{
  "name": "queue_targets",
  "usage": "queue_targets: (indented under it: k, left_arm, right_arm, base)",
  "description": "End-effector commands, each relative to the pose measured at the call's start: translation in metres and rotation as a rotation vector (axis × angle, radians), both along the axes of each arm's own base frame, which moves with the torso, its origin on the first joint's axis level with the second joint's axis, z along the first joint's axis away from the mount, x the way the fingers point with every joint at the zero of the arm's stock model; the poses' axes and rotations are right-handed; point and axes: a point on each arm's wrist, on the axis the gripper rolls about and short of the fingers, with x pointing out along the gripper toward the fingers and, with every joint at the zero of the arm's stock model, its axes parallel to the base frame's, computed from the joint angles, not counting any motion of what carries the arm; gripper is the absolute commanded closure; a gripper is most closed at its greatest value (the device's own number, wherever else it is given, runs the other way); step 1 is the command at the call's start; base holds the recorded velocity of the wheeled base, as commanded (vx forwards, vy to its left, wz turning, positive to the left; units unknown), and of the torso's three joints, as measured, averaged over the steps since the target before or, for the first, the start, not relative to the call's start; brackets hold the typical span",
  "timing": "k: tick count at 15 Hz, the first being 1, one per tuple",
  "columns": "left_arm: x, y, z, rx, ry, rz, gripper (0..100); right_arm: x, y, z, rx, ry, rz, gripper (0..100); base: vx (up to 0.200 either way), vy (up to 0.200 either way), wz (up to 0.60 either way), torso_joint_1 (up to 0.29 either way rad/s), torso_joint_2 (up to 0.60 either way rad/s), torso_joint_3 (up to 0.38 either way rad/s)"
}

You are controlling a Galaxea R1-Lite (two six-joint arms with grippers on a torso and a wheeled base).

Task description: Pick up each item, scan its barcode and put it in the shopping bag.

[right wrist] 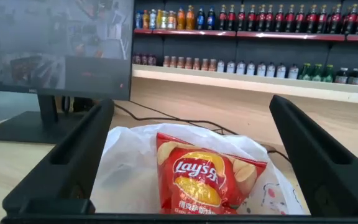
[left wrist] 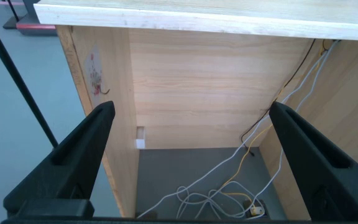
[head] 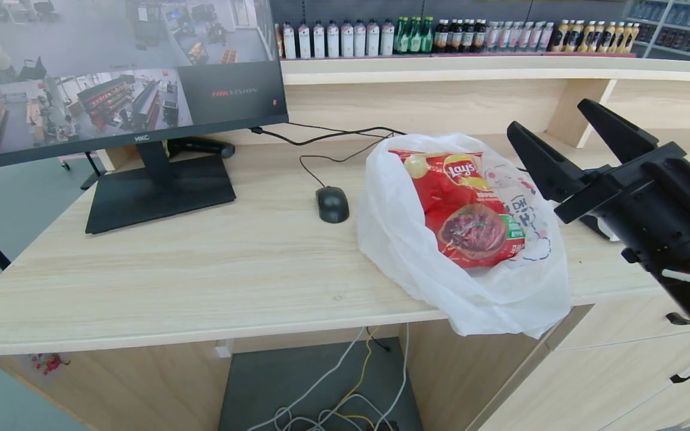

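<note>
chips in shopping bag on counter, mouse to its left, monitor beyond

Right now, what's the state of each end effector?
Left end effector: open, holding nothing.
Right end effector: open, holding nothing, raised beside the shopping bag.

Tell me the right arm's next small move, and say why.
Probably pull the right gripper back, away from the shopping bag. Its jaws stand open and hold nothing, and the bag of chips already lies inside the shopping bag, its top showing at the mouth. The release looks done, so lingering there gains nothing.
</note>
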Motion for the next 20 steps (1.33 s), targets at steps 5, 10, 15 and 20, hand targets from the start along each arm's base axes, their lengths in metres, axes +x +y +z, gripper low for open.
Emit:
queue_targets:
  k: [5, 10, 15, 20]
  left_arm:
    - [0.0, 0.0, 0.0, 0.001, -0.001, 0.0, 0]
    - [0.0, 0.0, 0.0, -0.004, -0.001, 0.002, 0]
    - [0.0, 0.0, 0.0, -0.005, -0.001, 0.003, 0]
    - [0.0, 0.0, 0.0, -0.008, -0.001, 0.003, 0]
  right_arm:
    - [-0.001, 0.0, -0.012, -0.022, 0.044, 0.004, 0]
    - [-0.009, -0.004, -0.014, -0.026, 0.053, 0.004, 0]
    - [-0.009, -0.004, -0.019, -0.046, 0.064, 0.0, 0]
    - [-0.006, -0.002, -0.023, -0.054, 0.079, 0.0, 0]
  base:
    - [0.0, 0.0, 0.0, 0.0, 0.0, 0.0]
    - [0.0, -0.16, 0.0, 0.008, 0.0, 0.0]
    - [0.0, -0.2, 0.0, 0.005, 0.0, 0.0]
    - [0.0, -0.2, 0.0, 0.0, 0.0, 0.006]
